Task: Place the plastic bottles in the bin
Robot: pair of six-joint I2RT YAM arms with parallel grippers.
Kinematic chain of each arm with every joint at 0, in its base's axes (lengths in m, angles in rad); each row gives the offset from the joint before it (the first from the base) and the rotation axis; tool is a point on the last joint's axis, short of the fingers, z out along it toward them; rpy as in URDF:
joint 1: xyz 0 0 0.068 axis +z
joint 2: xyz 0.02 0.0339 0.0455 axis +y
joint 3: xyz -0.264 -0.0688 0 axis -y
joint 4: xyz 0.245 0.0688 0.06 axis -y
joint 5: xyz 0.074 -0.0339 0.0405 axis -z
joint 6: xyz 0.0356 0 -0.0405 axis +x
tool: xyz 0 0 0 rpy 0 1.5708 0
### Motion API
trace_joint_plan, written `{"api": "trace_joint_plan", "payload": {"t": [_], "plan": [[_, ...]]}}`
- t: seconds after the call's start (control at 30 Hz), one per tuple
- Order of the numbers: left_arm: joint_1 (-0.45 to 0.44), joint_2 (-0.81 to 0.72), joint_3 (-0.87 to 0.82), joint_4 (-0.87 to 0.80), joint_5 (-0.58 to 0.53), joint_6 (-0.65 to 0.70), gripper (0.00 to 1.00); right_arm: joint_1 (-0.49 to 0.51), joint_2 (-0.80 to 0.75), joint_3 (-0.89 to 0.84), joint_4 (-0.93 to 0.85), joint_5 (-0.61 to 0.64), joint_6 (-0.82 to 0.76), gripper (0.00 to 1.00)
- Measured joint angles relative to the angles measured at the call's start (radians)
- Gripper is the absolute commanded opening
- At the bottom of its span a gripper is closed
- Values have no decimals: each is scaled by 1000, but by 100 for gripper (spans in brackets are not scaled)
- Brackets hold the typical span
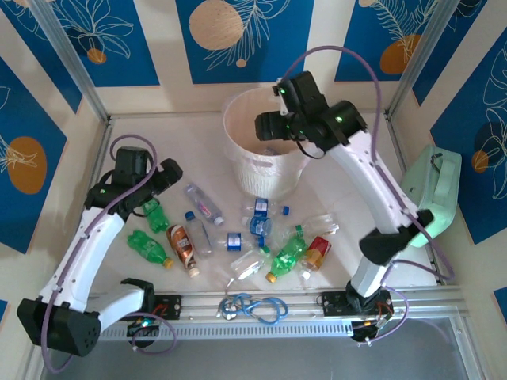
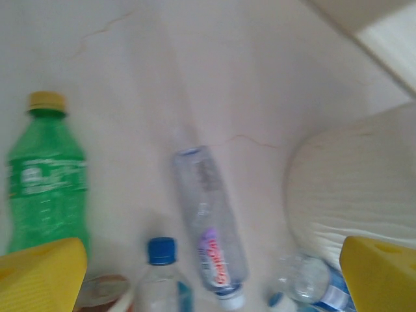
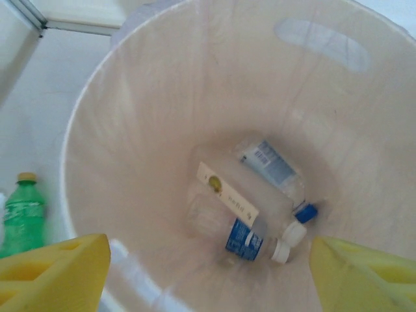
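Plastic bottles (image 1: 238,237) are lying scattered on the near table (image 1: 178,131). The left gripper (image 2: 208,279) is hovering over them, fingers spread and empty. Farther back, the right gripper (image 3: 208,273) is hanging wide apart above the bin (image 1: 261,170), where perhaps three clear bottles (image 3: 270,166) are resting.

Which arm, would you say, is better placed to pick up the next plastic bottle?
Left: the open left end effector hangs above the clear plastic bottle with purple label; the right end effector is over the cream-white ribbed bin.

bin (image 2: 351,188): ribbed matt plastic | bottles (image 2: 211,221): clear glossy plastic | table (image 2: 130,58): smooth matt
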Motion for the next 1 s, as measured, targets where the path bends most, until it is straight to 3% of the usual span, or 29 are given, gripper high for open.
{"api": "trace_joint_plan", "payload": {"t": [0.2, 0.33, 0.53, 0.77, 1.0], "plan": [[77, 34, -93, -30, -15, 19, 93, 29, -327, -307, 100, -48, 123, 81], [112, 111, -106, -21, -14, 39, 87, 55, -448, -462, 140, -66, 199, 79], [142, 241, -108, 16, -7, 70, 85, 123, -468, -591, 149, -87, 278, 77], [171, 341, -108, 43, -15, 100, 86, 192, -489, -675, 179, -121, 348, 77], [176, 436, -108, 81, -14, 108, 81, 229, -500, -715, 196, -147, 394, 77]]}}
